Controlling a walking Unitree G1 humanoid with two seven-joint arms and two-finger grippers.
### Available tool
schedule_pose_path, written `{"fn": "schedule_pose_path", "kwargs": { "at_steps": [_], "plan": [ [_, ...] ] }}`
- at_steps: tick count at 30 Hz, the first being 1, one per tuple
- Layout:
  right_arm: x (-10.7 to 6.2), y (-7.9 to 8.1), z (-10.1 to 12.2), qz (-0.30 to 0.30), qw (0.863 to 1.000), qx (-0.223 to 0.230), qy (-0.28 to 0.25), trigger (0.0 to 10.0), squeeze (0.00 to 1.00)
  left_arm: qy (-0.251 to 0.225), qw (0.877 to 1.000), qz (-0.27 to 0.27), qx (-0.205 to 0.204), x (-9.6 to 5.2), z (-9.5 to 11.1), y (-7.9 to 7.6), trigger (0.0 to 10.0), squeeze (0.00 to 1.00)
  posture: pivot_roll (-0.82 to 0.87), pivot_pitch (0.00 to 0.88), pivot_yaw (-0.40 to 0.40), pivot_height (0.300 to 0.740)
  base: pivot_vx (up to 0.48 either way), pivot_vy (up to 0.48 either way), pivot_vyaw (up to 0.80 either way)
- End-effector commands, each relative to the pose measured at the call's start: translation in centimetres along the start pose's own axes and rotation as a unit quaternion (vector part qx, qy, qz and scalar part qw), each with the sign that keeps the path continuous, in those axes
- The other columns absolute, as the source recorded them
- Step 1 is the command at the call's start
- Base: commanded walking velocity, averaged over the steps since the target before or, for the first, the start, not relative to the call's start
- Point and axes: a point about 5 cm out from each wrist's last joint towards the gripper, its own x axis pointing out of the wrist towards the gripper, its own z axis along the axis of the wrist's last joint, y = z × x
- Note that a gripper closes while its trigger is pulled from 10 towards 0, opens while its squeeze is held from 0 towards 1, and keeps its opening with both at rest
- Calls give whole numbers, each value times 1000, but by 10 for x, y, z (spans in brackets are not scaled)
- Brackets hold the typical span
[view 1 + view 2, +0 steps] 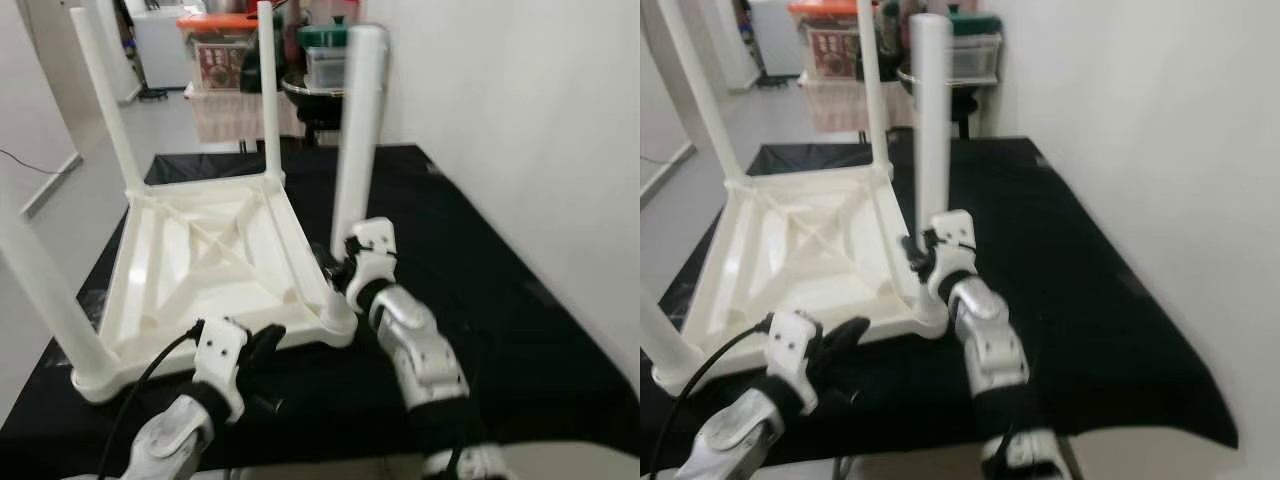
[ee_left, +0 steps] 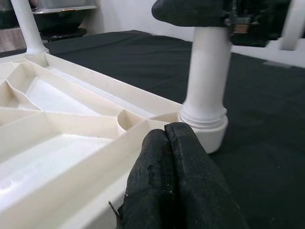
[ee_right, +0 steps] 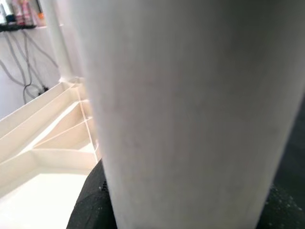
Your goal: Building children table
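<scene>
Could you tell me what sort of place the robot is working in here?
Probably a home storage or utility room: white walls, a black-covered worktable holding the upturned white children's table, and stacked plastic storage bins on a stand behind.

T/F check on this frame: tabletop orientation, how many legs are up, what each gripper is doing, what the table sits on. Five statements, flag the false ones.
1. The white tabletop lies upside down, ribbed underside up. True.
2. Only two legs stand in its corners. False: four legs stand up, one at each corner.
3. The right gripper is at the near-right leg, partway up, above its socket. True.
4. The left gripper is wide open above the middle of the tabletop. False: its fingers are pressed together at the tabletop's near edge.
5. The tabletop rests on bare wooden floor. False: it rests on a black cloth.
</scene>
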Motion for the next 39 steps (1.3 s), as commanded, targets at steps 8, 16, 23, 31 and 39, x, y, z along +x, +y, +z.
{"fn": "schedule_pose_path", "kwargs": {
  "at_steps": [8,16,23,31,39],
  "plan": [
    [-2,32,-29,76,993,16,92,8510,0,4,1000,7,-5,1,-2,-2,10000,0,44,0,-37,740,0,0,0],
    [-11,44,-5,299,953,-18,46,10000,1000,5,1000,0,-11,2,-3,-5,10000,0,45,0,-46,740,0,0,0],
    [-12,23,-8,390,912,-96,78,10000,0,3,1000,1,-12,0,-3,-5,10000,0,59,0,-65,740,0,0,0],
    [16,-2,0,361,925,-74,93,7412,0,3,1000,1,-9,-3,-3,-9,10000,0,73,0,-75,740,0,0,0],
    [14,-17,0,364,926,-36,99,0,0,0,1000,-5,-6,-12,-2,-14,10000,0,73,0,-76,740,0,0,0]
  ]
}}
